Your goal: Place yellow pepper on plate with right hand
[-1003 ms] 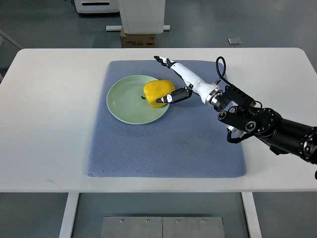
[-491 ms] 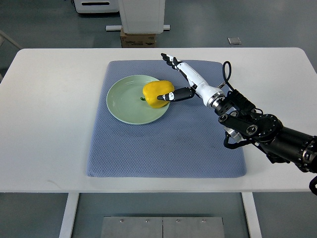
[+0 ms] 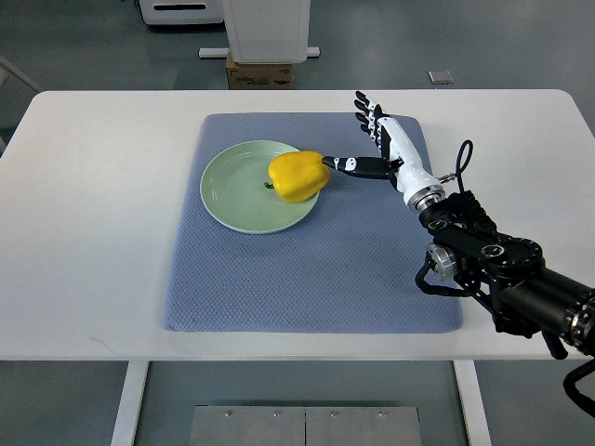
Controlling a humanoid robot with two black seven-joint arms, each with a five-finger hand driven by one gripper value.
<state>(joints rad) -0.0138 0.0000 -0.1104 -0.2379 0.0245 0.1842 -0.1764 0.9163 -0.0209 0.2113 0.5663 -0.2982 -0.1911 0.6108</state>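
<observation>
Since the earlier frame, the right hand (image 3: pixel 376 149) has pulled back to the right and holds nothing, fingers spread, thumb tip just beside the yellow pepper (image 3: pixel 297 177). It rests on the plate (image 3: pixel 228 190), overhanging its right rim. Retreat straight, without nudging it.

top view | steep downward look | robot's side | whole table (image 3: pixel 93 232)

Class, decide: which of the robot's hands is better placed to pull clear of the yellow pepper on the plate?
Right. The right hand is open beside the yellow pepper, which rests on the plate. No left arm is in view.
</observation>
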